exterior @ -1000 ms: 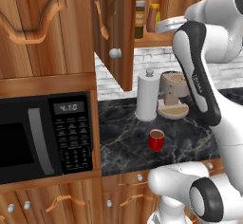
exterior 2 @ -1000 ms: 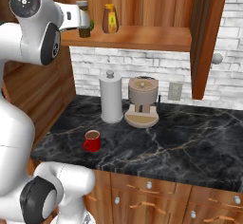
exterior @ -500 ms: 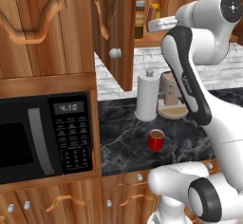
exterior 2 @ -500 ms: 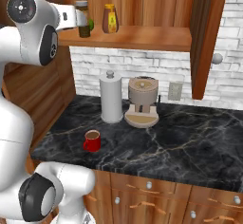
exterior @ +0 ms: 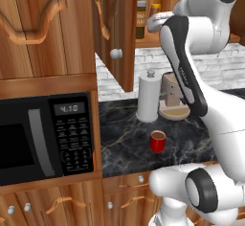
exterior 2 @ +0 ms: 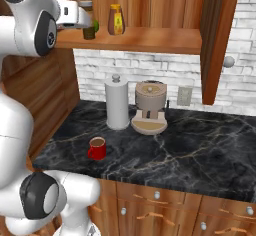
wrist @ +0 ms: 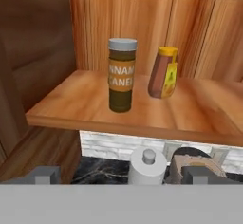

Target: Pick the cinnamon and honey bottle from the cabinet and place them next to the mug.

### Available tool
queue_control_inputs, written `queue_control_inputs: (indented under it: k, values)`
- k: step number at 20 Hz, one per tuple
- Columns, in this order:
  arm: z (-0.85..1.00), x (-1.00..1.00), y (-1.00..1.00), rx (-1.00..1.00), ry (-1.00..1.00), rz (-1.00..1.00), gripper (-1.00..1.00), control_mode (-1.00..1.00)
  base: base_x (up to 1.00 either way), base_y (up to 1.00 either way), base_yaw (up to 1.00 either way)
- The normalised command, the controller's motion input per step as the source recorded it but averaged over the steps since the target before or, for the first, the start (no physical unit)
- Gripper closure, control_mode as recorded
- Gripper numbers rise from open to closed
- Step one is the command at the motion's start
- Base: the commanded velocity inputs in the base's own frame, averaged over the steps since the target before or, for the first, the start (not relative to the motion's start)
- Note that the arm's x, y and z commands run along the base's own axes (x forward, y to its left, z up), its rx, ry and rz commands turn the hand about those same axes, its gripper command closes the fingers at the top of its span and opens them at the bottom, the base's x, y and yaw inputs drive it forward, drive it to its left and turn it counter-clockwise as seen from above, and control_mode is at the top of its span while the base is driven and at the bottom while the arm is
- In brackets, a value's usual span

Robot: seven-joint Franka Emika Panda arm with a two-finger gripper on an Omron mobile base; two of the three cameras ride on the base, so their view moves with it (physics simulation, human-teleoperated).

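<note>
Reddish-brown wood frames the open cabinet (exterior 2: 150, 37), and on its shelf the cinnamon (wrist: 122, 75) stands upright to the left with the honey bottle (wrist: 163, 72) just beside it on the right, the two near each other but not touching. In the hand view the gripper (wrist: 121, 174) faces the shelf edge short of both jars, its fingertips (wrist: 43, 174) spread wide apart with nothing between them. Below on the dark marble counter (exterior 2: 200, 145), the red mug (exterior 2: 97, 148) sits in front of a white paper-towel roll (exterior 2: 117, 102), with a tan coffee machine (exterior 2: 150, 107) to the right.
</note>
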Motion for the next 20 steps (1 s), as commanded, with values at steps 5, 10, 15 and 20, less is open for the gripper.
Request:
queue_control_inputs:
  k: [5, 10, 15, 20]
  values:
    - [-0.24, 0.03, 0.00, 0.08, 0.02, 0.00, -1.00, -1.00, 0.00, 0.00, 0.00]
    - [-0.22, 0.11, 0.07, 0.10, 0.00, 0.00, -1.00, -1.00, 0.00, 0.00, 0.00]
    - [0.01, 0.30, 0.07, 0.03, 0.00, 0.00, -1.00, -1.00, 0.00, 0.00, 0.00]
    - [0.04, 0.45, -0.01, 0.00, -0.04, 0.00, -1.00, -1.00, 0.00, 0.00, 0.00]
